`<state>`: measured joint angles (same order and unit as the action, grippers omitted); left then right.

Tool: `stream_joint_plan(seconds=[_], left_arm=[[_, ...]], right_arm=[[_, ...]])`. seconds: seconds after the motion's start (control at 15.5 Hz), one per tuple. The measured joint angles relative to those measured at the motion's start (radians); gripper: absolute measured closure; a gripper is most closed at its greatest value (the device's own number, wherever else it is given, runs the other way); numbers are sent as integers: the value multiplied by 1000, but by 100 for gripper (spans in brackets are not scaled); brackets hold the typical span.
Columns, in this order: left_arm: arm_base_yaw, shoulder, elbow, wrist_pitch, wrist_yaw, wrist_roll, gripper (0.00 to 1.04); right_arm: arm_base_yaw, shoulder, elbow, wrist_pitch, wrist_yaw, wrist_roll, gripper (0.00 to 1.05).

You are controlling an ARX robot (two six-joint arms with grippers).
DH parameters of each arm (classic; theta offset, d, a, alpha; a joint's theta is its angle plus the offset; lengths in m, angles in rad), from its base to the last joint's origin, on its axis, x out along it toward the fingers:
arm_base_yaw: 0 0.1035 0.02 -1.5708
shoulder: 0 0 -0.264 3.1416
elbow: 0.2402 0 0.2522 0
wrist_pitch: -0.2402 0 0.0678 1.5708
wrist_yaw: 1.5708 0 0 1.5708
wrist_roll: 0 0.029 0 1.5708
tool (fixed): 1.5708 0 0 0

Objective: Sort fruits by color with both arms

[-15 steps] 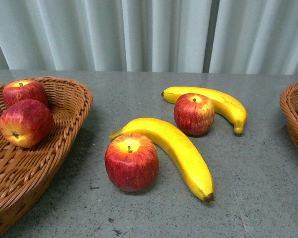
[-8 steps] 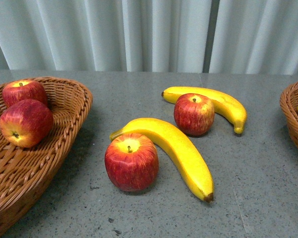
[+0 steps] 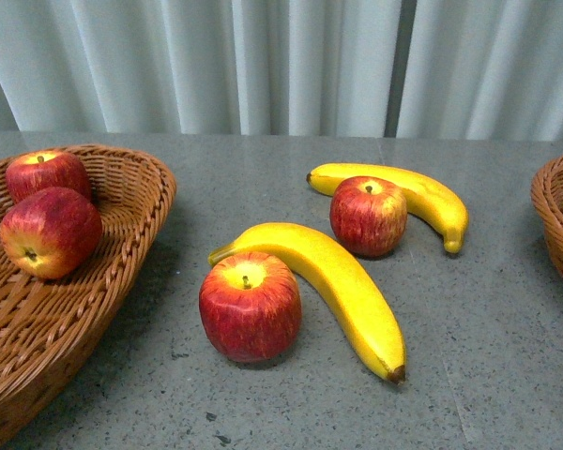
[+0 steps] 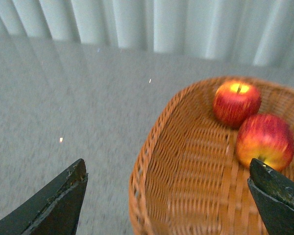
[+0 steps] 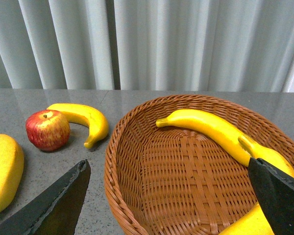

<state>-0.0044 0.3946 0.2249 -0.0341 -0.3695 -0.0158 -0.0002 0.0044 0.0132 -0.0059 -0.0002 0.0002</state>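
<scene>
Four apples and five bananas are showing in all. The near banana (image 3: 330, 281) is lying on the grey bench (image 3: 497, 356) with its dark tip pointing toward the camera, and everything else is being placed from it. The near apple (image 3: 250, 306) is standing stem up just left of the near banana, right against its inner curve. The far apple (image 3: 368, 216) is standing behind the near banana and slightly to its right. The far banana (image 3: 408, 192) is curving round the back of that apple, farther again from the near banana. Well to the left of the near banana, the left basket (image 3: 131, 234) is holding two apples: the rear basket apple (image 3: 47, 173) is sitting stem up, and the front basket apple (image 3: 49, 232) is lying on its side against it. Well to the right of the near banana, the right basket (image 3: 552, 234) is holding three bananas. These are the long basket banana (image 5: 206, 128), the second basket banana (image 5: 277, 161), which is partly hiding behind a black finger, and a third at the bottom edge of the view. The left tool (image 4: 167, 169) is hanging above the left basket's rim, its fingers spread wide and gripping nothing. The right tool (image 5: 169, 166) is hanging above the right basket's rim, likewise wide apart and empty. A pale pleated curtain (image 3: 263, 66) is hanging beyond the bench.
</scene>
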Motion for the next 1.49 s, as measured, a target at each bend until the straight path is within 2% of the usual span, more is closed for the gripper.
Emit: stream_joint_plan(seconds=[0.13,0.26,0.39,0.58,0.78,0.9,1.29,1.49], left_arm=[[41,168,92,188,111,71,7],[67,393,206,333,269,135,7],[42,592,343,326,433,175,7],[-66,833,517,222,605,223,7],[-224,934,536,139,620,275,7],[-299,962,536,111,616,334,7],[-387,1076,518,110,602,426,7],[-390,1131,539,125,609,436,7]], right_arm=[[0,0,0,2,0,0,6],[0,0,0,1,0,0,6],[0,0,0,1,0,0,6],[0,0,0,1,0,0,6],[0,0,0,1,0,0,6],[0,0,0,1,0,0,6],[0,0,0,1,0,0,6],[0,0,0,1,0,0,6]])
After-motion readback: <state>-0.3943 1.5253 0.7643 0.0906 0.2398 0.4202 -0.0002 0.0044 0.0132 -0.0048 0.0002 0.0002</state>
